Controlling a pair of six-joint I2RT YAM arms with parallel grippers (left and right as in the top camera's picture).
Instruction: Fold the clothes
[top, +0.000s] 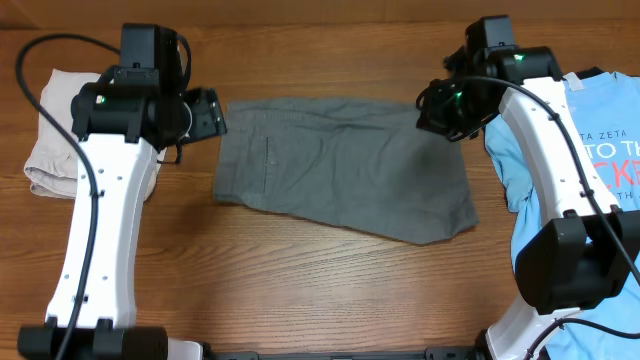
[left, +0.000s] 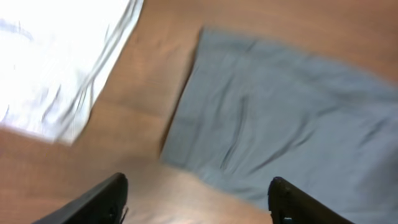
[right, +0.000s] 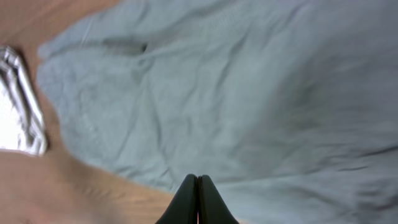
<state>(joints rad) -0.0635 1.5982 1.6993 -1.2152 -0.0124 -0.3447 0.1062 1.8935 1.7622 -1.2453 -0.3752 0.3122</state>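
The dark grey shorts (top: 340, 165) lie flat in the middle of the wooden table, folded once, with the slit pocket near their left end. My left gripper (top: 212, 115) is open and empty, hovering just off the shorts' upper left corner. In the left wrist view its fingers (left: 198, 199) are spread wide over bare wood beside the shorts' edge (left: 286, 124). My right gripper (top: 440, 110) is shut above the shorts' upper right corner. In the right wrist view its fingertips (right: 197, 186) are pressed together with nothing seen between them, over the shorts (right: 249, 93).
A folded beige garment (top: 50, 140) lies at the table's left, partly under my left arm; it shows washed-out white in the left wrist view (left: 56, 62) and in the right wrist view (right: 18, 106). A light blue printed T-shirt (top: 610, 130) lies at the right edge.
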